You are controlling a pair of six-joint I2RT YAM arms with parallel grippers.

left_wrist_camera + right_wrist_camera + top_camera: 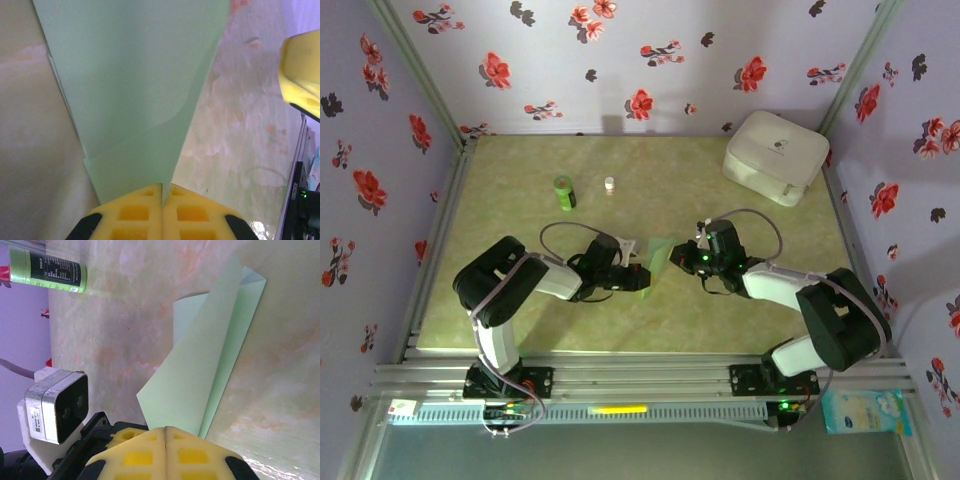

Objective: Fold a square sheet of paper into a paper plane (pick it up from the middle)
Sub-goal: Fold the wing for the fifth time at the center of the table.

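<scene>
1. At the sheet of paper [657, 258], the two arms meet near the middle of the tabletop [740, 320]: the left jaws hold its left edge and the right jaws are shut and empty beside it
2. Seen from the left wrist, the left jaws are pressed together on the paper, which rises from the seam between the yellow, waffle-gridded pads [135, 212] as a smooth, matte, pale green wedge
3. A soft curved bend and a straight layered edge show across that wedge
4. Seen from the right wrist, the right jaws are also pressed together, but with nothing between them. The sheet is folded into long, narrow overlapping flaps with sharp creases and a pointed far corner lying on the tabletop
5. The tabletop has a glossy, marbled, yellow-green surface
6. A small green cylindrical bottle [565, 192] with a dark printed label stands well behind the left arm
7. A tiny white-capped item [609, 185] stands just to the right of the bottle
8. A white, rounded plastic case [776, 155] sits in the far right corner, well apart from the paper
</scene>
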